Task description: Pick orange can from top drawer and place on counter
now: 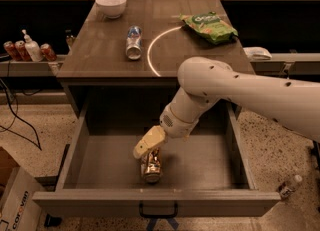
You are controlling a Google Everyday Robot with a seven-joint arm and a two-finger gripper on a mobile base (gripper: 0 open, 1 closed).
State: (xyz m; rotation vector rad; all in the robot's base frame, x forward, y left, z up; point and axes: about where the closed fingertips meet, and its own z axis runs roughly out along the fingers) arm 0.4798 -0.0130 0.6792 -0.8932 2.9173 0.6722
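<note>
The orange can point(151, 166) lies on its side on the floor of the open top drawer point(100, 162), near the front panel with its black handle point(158, 210). My gripper point(148, 143) reaches down into the drawer on the white arm and sits right over the can's far end, touching or nearly touching it. The counter point(100, 50) with its pale arc point(156, 45) is behind the drawer.
On the counter lie a silver-and-blue can point(133, 42), a white bowl point(111, 4) and a green snack bag point(210, 27). Small red cans point(15, 50) and a white bottle point(32, 49) stand on a shelf at the left. A cardboard box point(12, 195) is at the lower left.
</note>
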